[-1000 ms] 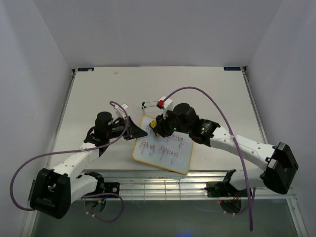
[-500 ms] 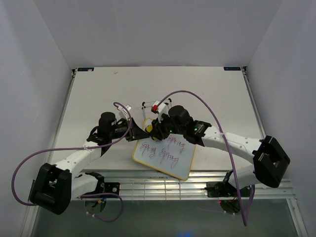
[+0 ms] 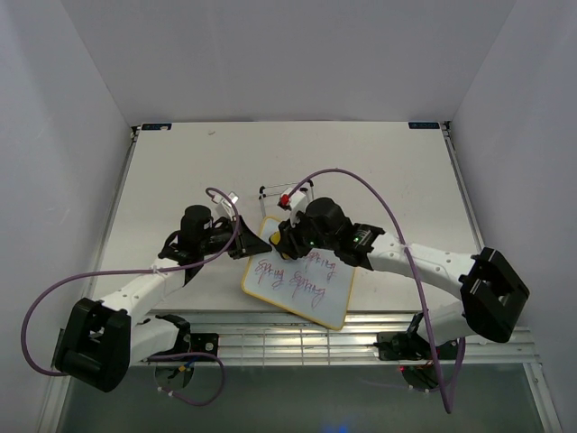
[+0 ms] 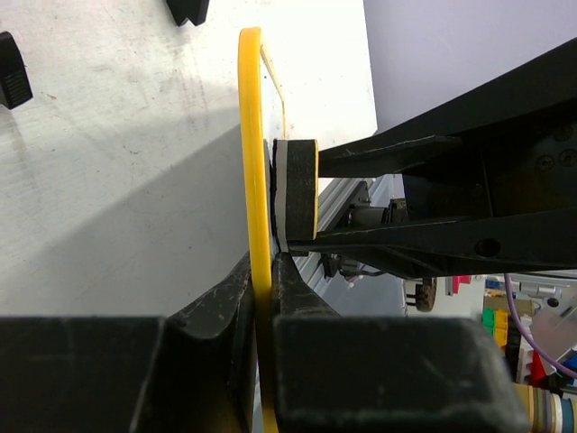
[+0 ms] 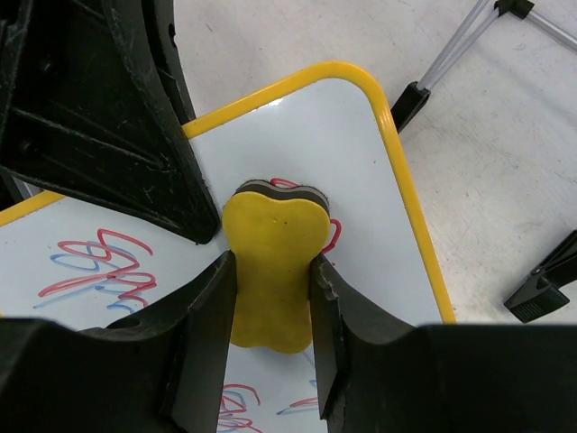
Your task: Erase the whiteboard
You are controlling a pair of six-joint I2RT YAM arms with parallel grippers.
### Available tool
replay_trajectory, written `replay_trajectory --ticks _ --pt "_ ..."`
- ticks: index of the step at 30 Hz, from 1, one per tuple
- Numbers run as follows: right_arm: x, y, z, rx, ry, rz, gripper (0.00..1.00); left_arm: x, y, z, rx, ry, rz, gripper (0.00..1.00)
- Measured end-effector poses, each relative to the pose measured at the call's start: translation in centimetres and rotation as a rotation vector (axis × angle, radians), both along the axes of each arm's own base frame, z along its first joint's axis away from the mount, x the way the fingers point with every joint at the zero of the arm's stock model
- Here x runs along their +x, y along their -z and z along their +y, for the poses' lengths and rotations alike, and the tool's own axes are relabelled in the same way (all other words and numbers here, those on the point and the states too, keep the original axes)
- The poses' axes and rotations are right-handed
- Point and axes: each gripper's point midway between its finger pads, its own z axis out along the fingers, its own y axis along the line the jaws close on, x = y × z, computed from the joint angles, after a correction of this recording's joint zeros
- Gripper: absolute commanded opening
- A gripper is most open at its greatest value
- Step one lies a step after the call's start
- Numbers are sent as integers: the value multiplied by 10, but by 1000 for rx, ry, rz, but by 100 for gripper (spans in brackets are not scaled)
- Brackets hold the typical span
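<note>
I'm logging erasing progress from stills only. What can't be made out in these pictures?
- Right wrist view: the eraser, held by the right gripper, covers the writing beneath it on the whiteboard; only red stroke ends peek out.
- Left wrist view: the whiteboard sits edge-on in the left gripper, so its face is unseen.
- Top view: the right arm covers the board's far part; the writing is too small to read surely.

Left gripper (image 4: 263,271) pinches the whiteboard (image 3: 305,290) edge; right gripper (image 5: 273,298), facing it closely, clamps the eraser (image 5: 270,248)
</note>
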Motion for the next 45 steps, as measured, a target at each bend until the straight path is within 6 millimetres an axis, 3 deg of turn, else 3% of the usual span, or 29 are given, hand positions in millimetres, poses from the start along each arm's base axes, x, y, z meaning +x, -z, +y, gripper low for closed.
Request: replay_trajectory --ticks 12,18,23,26,33,39,45 --pt "4 -4 10 -34 -16 37 30 3 1 2 6 -25 4 0" --pt "14 -14 26 -14 -22 34 30 4 0 3 6 -31 1 0" --pt "22 -11 24 -6 15 69 30 7 1 5 14 -55 7 0" --pt "30 -5 13 4 70 95 30 7 1 6 19 -64 9 0" --pt "40 28 -38 -39 247 191 30 6 3 7 27 -76 27 0" --pt "31 30 -41 -48 261 230 28 7 3 7 25 -77 28 0" --pt "0 21 -20 -26 186 256 28 7 1 7 22 -81 28 0"
